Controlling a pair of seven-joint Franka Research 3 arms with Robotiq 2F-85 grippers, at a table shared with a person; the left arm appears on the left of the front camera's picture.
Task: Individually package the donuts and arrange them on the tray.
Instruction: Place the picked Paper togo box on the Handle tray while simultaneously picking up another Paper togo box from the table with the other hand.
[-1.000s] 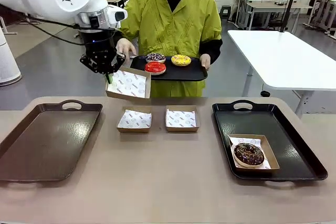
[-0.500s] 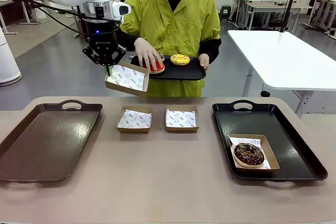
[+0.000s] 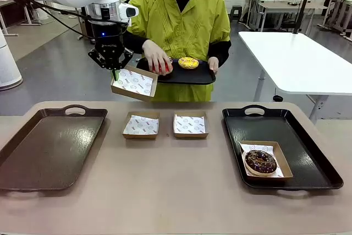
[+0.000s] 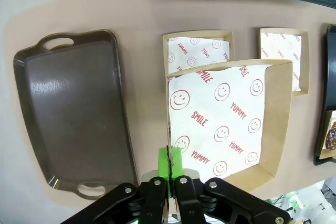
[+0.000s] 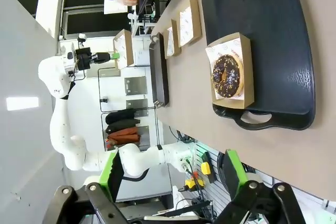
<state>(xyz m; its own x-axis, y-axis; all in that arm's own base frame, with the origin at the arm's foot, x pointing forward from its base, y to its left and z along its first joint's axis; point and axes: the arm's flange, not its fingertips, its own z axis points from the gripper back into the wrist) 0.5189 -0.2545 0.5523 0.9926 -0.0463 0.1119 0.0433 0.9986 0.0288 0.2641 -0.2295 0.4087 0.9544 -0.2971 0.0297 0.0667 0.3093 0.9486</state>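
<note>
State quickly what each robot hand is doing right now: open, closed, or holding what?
Left hand: closed on the rim of a paper-lined box, held above the table.
Right hand: open, holding nothing.

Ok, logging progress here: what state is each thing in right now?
Left claw: shut on the held box's edge.
Held box: raised, tilted, paper-lined.
Right claw: open.
Red donut: on the held tray, under the person's hand.
Yellow donut: loose on that tray.
Chocolate donut: boxed, on the right tray.
</note>
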